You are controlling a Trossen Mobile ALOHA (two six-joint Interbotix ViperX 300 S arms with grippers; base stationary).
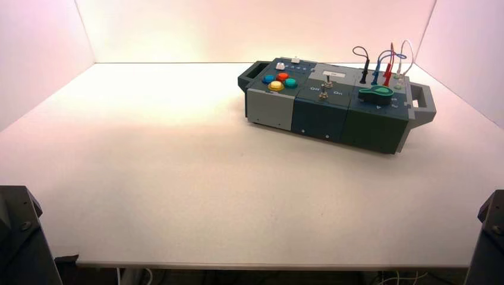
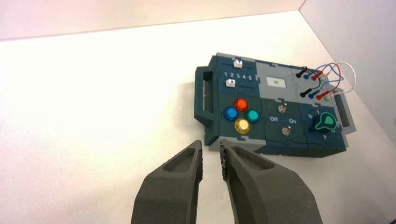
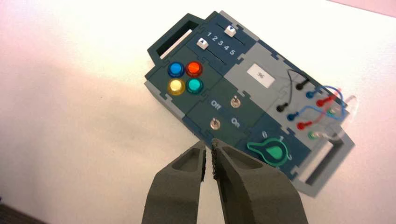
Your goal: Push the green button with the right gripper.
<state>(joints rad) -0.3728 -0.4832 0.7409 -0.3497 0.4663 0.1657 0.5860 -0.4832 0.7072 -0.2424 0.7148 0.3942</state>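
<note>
While your right gripper hangs well short of the box, fingers almost closed with only a slit between the tips and nothing held, every risk is in the approach. Left gripper is parked likewise, tips slightly apart, empty; leave it there.

Take the yellow button as landmark; it sits at the near corner of the four-button cluster. Green button touches nothing but sits just beside yellow, toward the toggles. Red button is beyond green, blue button beyond yellow.

Likely failures, my judgement:
- coming in low from your side, you hit yellow first, since it is the nearer dome
- drifting away from yellow, you clip a toggle lever
- glossy dome plus pointed tips: an off-centre press could slide off onto red
- mistaking the teal knob, far from yellow at the box's other end, for green

Descend from above, centred.
</note>
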